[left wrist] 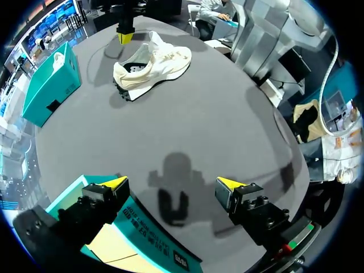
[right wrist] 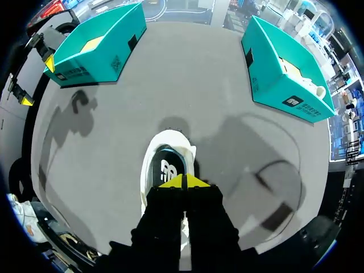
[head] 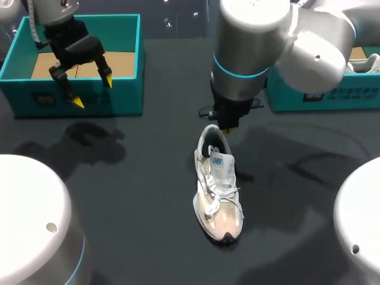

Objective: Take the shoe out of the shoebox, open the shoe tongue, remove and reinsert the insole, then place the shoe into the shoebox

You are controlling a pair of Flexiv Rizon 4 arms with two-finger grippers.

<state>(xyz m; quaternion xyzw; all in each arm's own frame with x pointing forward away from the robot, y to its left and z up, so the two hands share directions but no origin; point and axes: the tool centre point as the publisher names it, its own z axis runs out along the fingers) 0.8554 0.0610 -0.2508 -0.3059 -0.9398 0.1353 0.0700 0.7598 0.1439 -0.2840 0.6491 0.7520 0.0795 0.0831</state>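
I count two tools, two teal shoeboxes and two shoes. My right tool (head: 228, 126) (right wrist: 183, 182) has its yellow tips pressed together, with no gap showing. It hangs right at the heel opening of the shoe (head: 218, 196) (right wrist: 170, 136), and I cannot tell whether the tips touch it or pinch anything. My left tool (head: 93, 90) (left wrist: 173, 183) is spread wide and holds nothing. It hovers above the front wall of the left shoebox (head: 124, 95) (left wrist: 142, 233), whose brown cardboard floor shows under it. The shoe stands upright on its sole on the dark surface (head: 130, 196), heel under the right tool and toe pointing away from it, well ahead of the left tool. It is white and cream mesh, laced in white, its tongue raised with a label showing, and a dark insole (right wrist: 168, 166) lies inside. The second shoe (head: 368, 62) (right wrist: 311, 86), only partly visible, lies in the right shoebox (head: 332, 95) (right wrist: 273, 74), off to the side of the right tool.
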